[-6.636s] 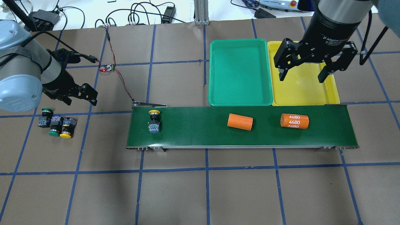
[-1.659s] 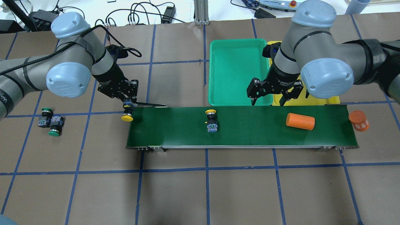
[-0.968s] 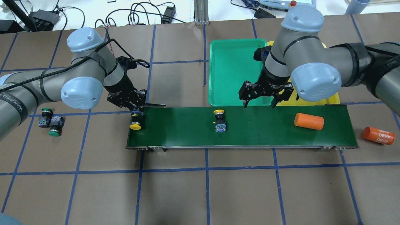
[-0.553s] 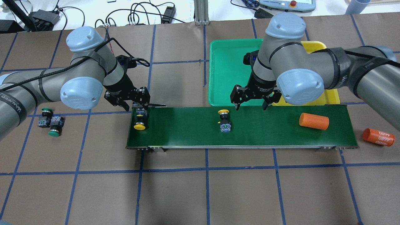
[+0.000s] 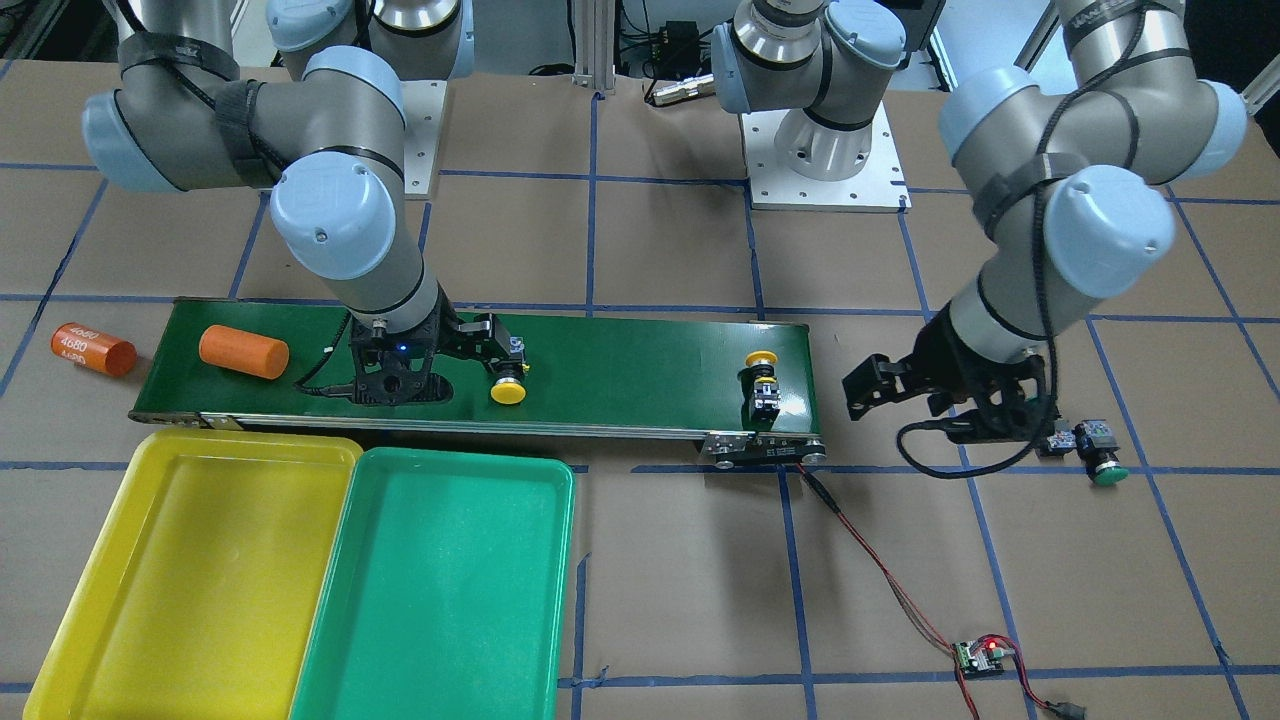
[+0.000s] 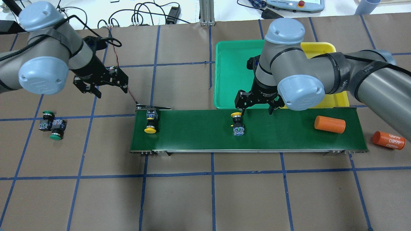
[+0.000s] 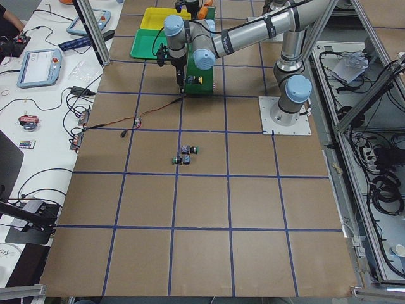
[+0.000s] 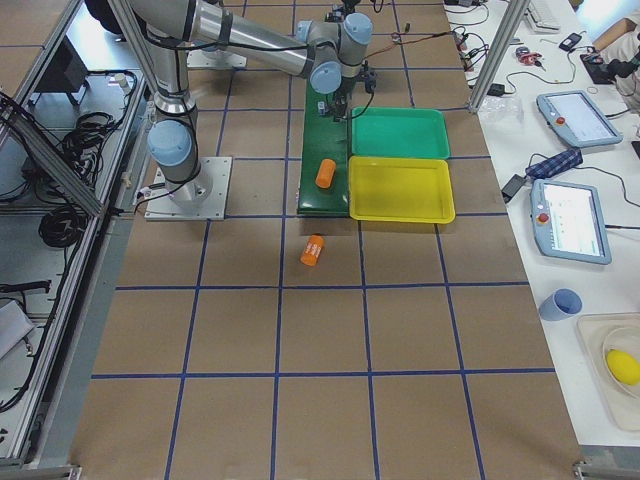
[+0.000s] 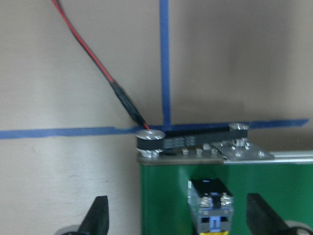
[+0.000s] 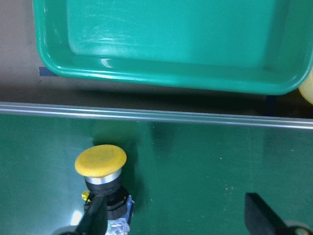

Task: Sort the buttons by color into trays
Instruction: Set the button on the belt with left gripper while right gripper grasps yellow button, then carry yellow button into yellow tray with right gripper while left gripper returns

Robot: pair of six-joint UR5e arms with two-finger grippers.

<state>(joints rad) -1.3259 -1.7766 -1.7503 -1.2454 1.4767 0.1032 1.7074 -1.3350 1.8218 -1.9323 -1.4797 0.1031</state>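
Two yellow buttons lie on the dark-green belt: one at its left end, one mid-belt. My right gripper hangs open over the belt's far edge, and in the right wrist view the mid-belt button sits by its left finger. My left gripper is open and empty above the table, back from the belt's left end. Two green buttons lie together on the table at far left. The green tray and the yellow tray sit side by side behind the belt; no buttons show in them.
The conveyor belt runs across mid-table. One orange cylinder lies on its right part, another on the table past its right end. A red-black wire runs to a small board near the left gripper.
My left gripper let go of a yellow button on the belt's left end and drew back up-left. The belt carried things rightward; one cylinder dropped off. My right gripper moved left toward the mid-belt button.
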